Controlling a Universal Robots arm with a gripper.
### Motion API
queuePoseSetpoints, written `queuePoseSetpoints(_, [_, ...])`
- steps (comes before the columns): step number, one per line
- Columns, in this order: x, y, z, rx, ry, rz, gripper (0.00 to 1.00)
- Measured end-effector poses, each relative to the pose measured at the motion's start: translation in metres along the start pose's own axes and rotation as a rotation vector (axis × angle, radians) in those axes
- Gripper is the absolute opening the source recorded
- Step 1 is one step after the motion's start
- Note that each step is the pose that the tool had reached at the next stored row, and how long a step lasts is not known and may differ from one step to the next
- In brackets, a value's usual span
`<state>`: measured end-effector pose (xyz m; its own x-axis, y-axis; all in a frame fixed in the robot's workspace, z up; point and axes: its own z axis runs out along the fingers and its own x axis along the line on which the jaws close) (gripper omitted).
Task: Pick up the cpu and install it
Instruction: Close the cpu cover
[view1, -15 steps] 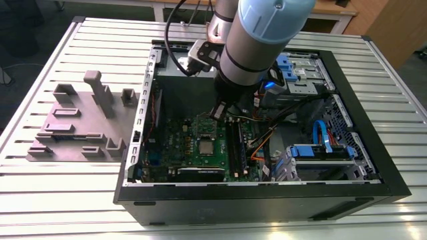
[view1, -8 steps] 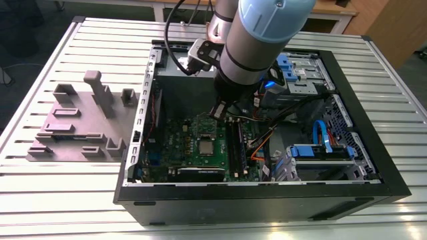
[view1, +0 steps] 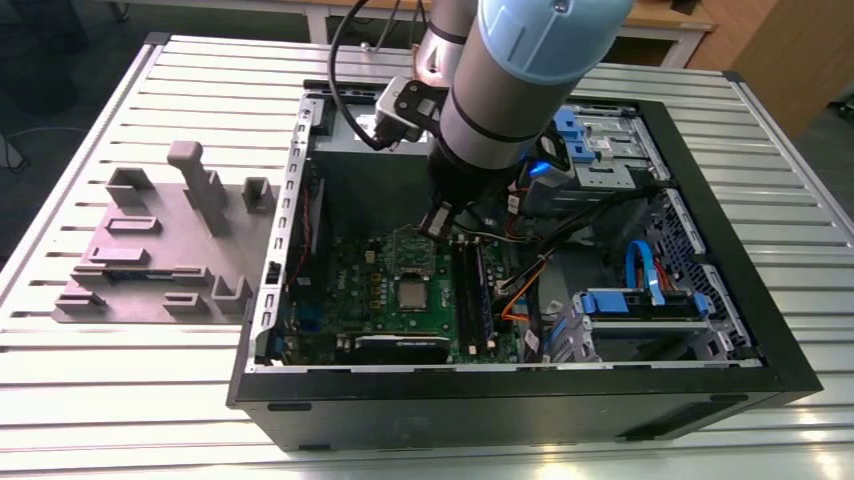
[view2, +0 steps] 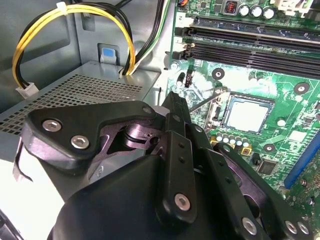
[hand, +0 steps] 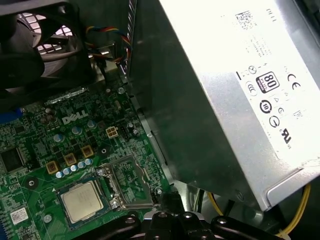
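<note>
Cpu (hand: 82, 201) appears seated beside the open socket frame (hand: 131, 182); gripper (view2: 172, 97) hovers near, jaws pressed together and empty; further motion demands clearance.

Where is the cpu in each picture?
Exterior view: the cpu lies in the middle of the green board, inside the case.
Second wrist view: the cpu lies near the long black slots.
First wrist view: the cpu lies beside the open shiny frame.
Shared landmark: the green board around it.
</note>
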<state>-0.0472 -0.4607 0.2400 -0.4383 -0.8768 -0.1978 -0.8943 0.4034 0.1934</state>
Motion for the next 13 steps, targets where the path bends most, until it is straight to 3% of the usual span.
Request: queuePoseSetpoints(13, [0.0062,-0.0021,-0.0022,0.0000,0.0001,0.000,0.10])
